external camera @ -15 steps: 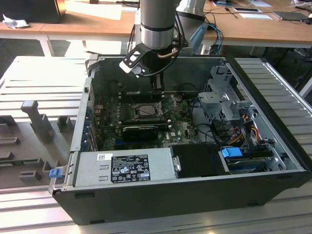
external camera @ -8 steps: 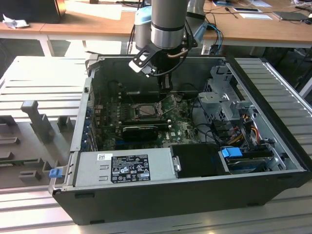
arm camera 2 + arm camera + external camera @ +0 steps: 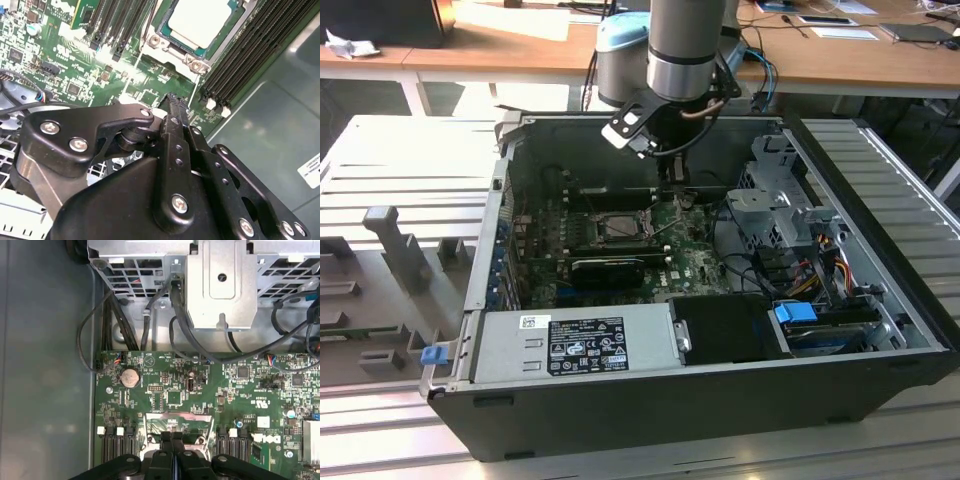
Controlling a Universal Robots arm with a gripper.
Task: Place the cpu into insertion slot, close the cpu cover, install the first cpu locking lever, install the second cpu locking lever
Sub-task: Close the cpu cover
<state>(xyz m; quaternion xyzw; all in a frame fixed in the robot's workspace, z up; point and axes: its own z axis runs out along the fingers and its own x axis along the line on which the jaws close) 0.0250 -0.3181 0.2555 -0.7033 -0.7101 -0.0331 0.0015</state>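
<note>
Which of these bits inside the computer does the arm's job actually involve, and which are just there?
Job: cpu, sitting in the insertion slot; gripper, jaws shut, close to the slot.
Just there: power supply, coin battery, cables, metal drive cage.

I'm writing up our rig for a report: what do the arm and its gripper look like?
The arm is a thick silver-grey cylinder with a pale blue joint cap. A thin cable loops at its wrist. The gripper is matte black, built of flat linkage bars with rounded ends, fastened by silver screws.
</note>
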